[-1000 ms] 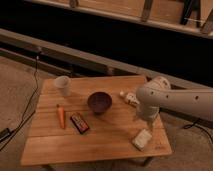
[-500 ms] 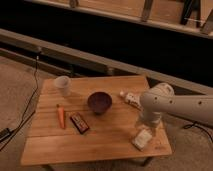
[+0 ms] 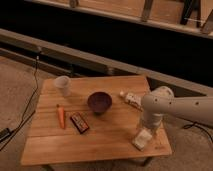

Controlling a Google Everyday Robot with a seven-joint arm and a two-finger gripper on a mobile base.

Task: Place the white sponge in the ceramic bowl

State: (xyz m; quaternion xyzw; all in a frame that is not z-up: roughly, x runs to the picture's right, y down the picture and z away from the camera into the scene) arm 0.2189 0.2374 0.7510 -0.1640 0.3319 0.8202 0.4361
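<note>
The white sponge [image 3: 142, 139] lies on the wooden table [image 3: 110, 130] near its front right corner. My gripper [image 3: 146, 128] hangs straight down just above and behind the sponge, its lower end at the sponge's top edge. The dark purple ceramic bowl [image 3: 99, 102] stands upright in the middle of the table, well to the left of the gripper. The white arm [image 3: 175, 106] reaches in from the right.
A white cup [image 3: 62, 85] stands at the back left corner. A carrot [image 3: 61, 116] and a dark snack bar [image 3: 79, 122] lie at the left front of the bowl. A white labelled tube [image 3: 131, 99] lies right of the bowl. A cable [image 3: 20, 120] runs on the floor at left.
The arm has swung lower and nearer to the sponge, with the gripper coming down over it. The sponge and the other things have not moved.
</note>
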